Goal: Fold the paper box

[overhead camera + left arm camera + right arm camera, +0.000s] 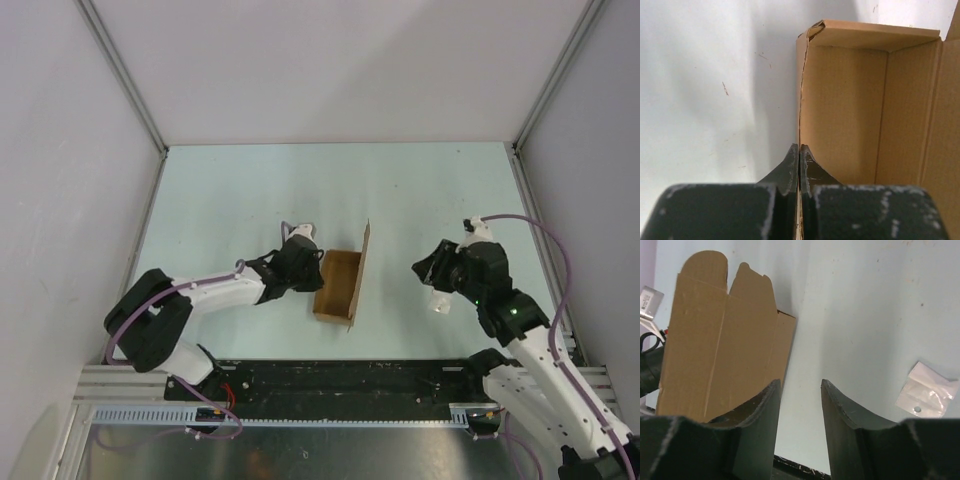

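Note:
The brown paper box (338, 284) stands open on the table's middle, its lid flap (361, 270) upright along its right side. My left gripper (312, 262) is shut on the box's left wall; in the left wrist view the jaws (799, 147) pinch that wall's thin edge, with the box's inside (850, 105) to the right. My right gripper (425, 268) is open and empty, apart from the box to its left. In the right wrist view the upright flap with its rounded tabs (720, 340) shows beyond my open gripper (800, 382).
A small clear plastic bag (439, 303) lies on the table by my right gripper, also in the right wrist view (927, 390). Grey walls enclose the table on three sides. The black rail (340, 385) runs along the near edge.

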You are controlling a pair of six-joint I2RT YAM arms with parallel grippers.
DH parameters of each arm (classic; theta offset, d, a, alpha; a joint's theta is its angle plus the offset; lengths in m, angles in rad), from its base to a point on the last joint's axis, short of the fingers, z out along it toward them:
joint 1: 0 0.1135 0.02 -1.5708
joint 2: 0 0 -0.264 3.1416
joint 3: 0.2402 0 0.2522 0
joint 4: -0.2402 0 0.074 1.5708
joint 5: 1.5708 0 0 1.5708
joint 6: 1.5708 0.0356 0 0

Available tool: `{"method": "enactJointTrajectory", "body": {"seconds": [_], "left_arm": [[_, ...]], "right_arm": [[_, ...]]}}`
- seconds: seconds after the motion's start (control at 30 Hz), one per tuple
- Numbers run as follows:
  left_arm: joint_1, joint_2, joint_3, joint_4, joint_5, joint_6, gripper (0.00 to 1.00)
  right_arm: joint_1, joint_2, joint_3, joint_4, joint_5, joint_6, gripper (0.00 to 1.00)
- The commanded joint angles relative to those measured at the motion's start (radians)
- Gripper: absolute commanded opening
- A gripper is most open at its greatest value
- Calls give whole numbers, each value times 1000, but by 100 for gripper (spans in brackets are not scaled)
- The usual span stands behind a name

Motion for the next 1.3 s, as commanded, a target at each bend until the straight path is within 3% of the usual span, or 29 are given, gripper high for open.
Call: {"method": "enactJointTrajectory", "body": {"seconds": [0.0, 0.27, 0.47, 0.8, 1.03, 1.27], "left_arm": [[-20, 33, 25, 46, 7, -32, 0], [-45, 82, 51, 46, 4, -27, 0], [-58, 105, 69, 44, 9, -18, 0], [-88, 145, 104, 46, 27, 0, 1], [-104, 163, 123, 43, 35, 23, 12], [-118, 169, 138, 44, 36, 31, 29]], "right_arm": [[-3, 67, -56, 120, -67, 33, 41], [43, 222, -161, 352, -102, 128, 18], [126, 373, -187, 530, -105, 177, 10], [210, 533, -187, 648, -64, 202, 10], [223, 582, -187, 687, -62, 202, 10], [226, 591, -187, 694, -62, 199, 10]]}}
